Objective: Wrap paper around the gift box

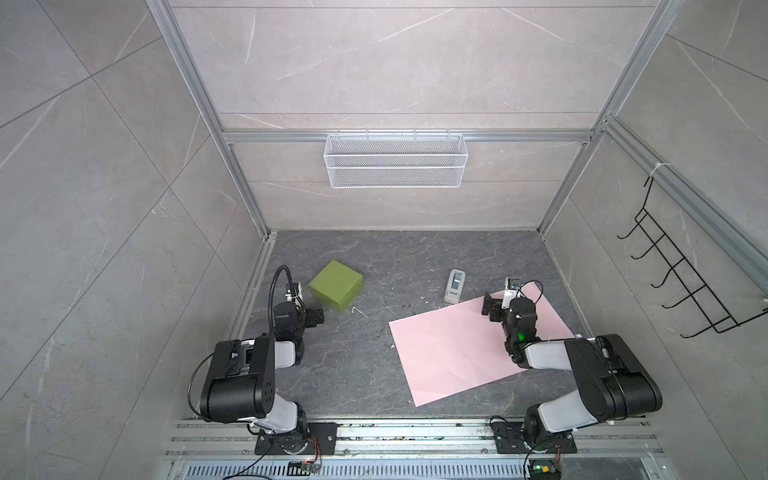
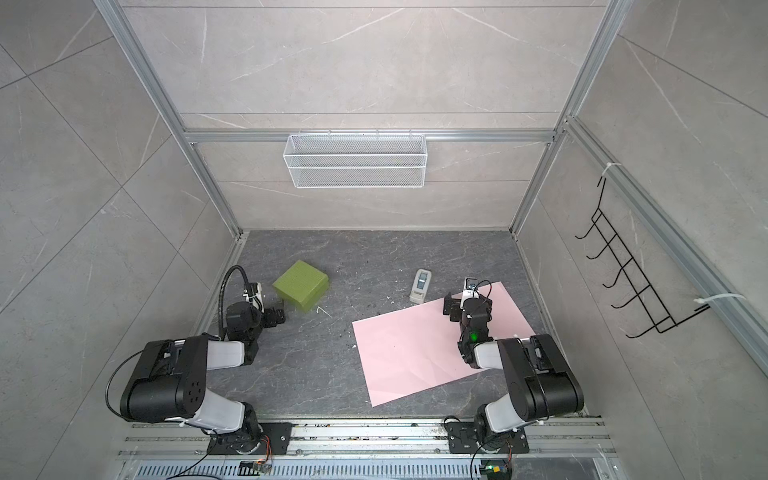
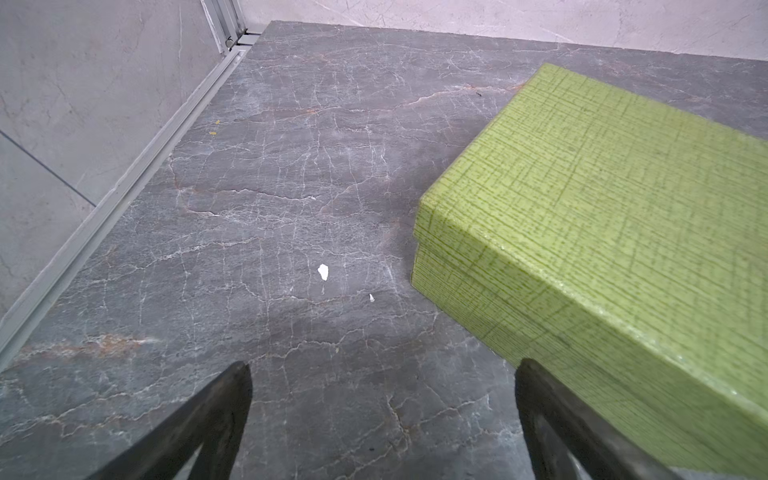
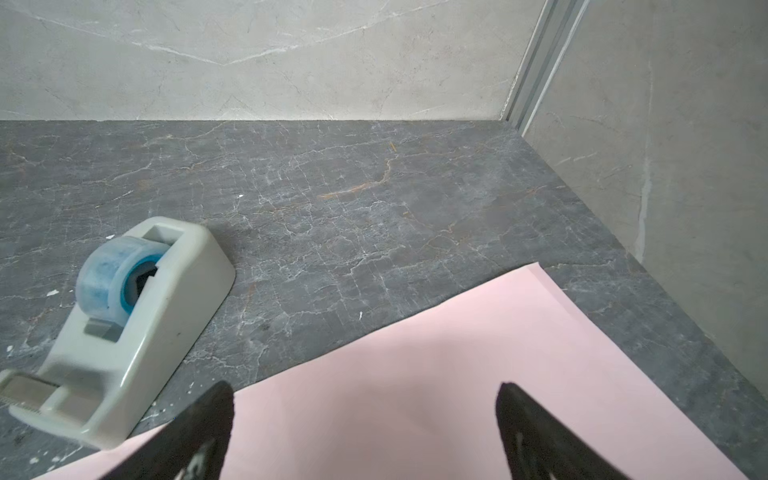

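Gift box (image 1: 336, 284) sits flat on the dark surface (image 1: 374, 257), far left, well apart from the paper (image 1: 449, 353). Paper lies flat, pink face up, right of centre, with faint creases.

Left end effector (image 3: 382, 368): jaws apart, nothing held, low over the surface just beside the box. Cannot tell if one finger touches the box.

Right end effector (image 4: 365, 388): jaws apart, empty, above the paper's far edge. Tape dispenser (image 4: 133, 332) stands just beside that edge.
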Controlling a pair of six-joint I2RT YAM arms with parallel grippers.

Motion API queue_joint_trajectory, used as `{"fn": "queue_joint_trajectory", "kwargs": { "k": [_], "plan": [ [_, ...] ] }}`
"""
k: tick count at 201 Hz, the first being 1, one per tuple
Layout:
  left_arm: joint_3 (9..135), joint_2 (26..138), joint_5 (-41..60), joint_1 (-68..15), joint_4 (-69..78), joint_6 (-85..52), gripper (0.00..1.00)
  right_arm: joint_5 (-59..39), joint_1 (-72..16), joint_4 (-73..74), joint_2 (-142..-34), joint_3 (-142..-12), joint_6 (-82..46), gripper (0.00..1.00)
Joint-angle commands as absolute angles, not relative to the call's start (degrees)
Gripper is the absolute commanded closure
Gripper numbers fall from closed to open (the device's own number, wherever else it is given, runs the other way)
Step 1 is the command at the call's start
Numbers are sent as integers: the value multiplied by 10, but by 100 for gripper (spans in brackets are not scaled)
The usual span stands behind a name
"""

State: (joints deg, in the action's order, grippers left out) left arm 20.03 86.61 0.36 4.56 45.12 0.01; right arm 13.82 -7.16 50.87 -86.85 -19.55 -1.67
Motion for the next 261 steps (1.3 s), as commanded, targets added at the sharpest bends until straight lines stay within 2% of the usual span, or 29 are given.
{"fn": "queue_joint_trajectory", "kwargs": {
  "k": [1,228,246,261],
  "plan": [
    [211,859,10,49,476,-8,0,134,-73,516,-867,-197,-14,0],
    [210,858,9,49,477,-9,0,136,-73,517,-864,-199,-13,0],
    [220,833,-31,50,446,-25,0,151,-74,406,-814,-231,-20,0],
    [244,787,-72,50,347,-47,0,204,-74,258,-755,-282,-57,0]
  ]
}}
